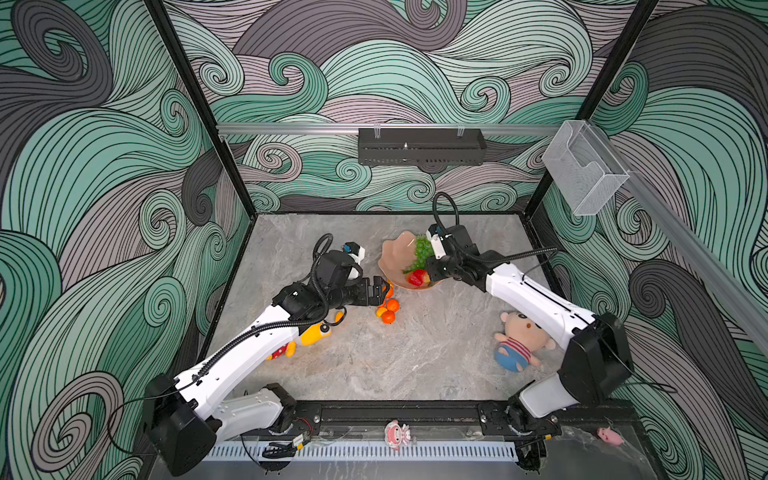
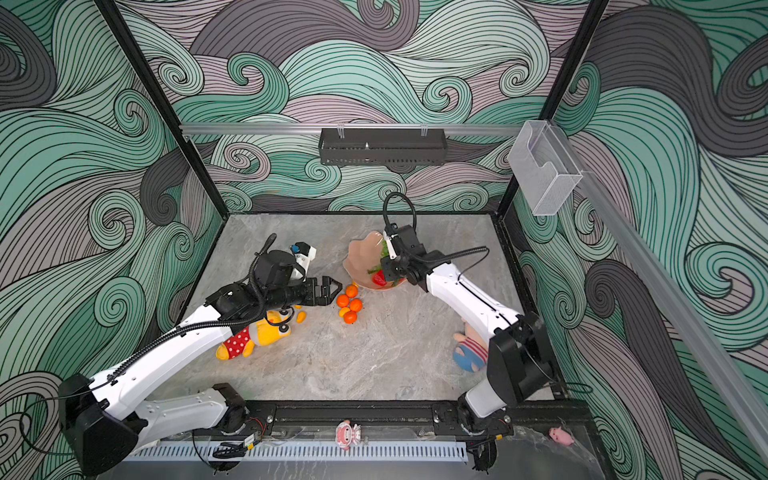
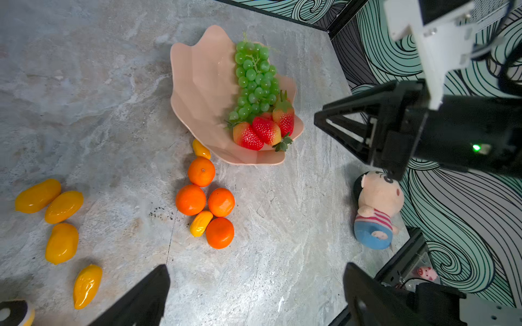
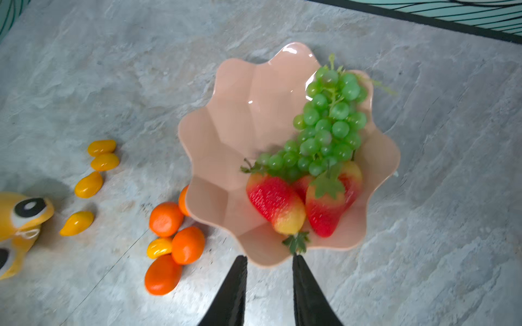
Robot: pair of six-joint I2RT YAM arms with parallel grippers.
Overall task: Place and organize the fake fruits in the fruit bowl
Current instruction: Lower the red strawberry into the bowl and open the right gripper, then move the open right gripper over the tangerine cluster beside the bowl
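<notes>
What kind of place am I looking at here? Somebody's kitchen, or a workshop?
Probably a robot test booth, not a kitchen. Two white-and-black robot arms stand on a black base rail, wave-patterned wall panels box in the grey stone-look tabletop, and glossy plastic fruits lie near plush toys.

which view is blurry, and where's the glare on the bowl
Right wrist view: strawberries and grape bunch are motion-smeared, with small white glare spots on the fruit bowl. Left wrist view: tangerines crisp, fruit bowl only faintly shiny.
</notes>
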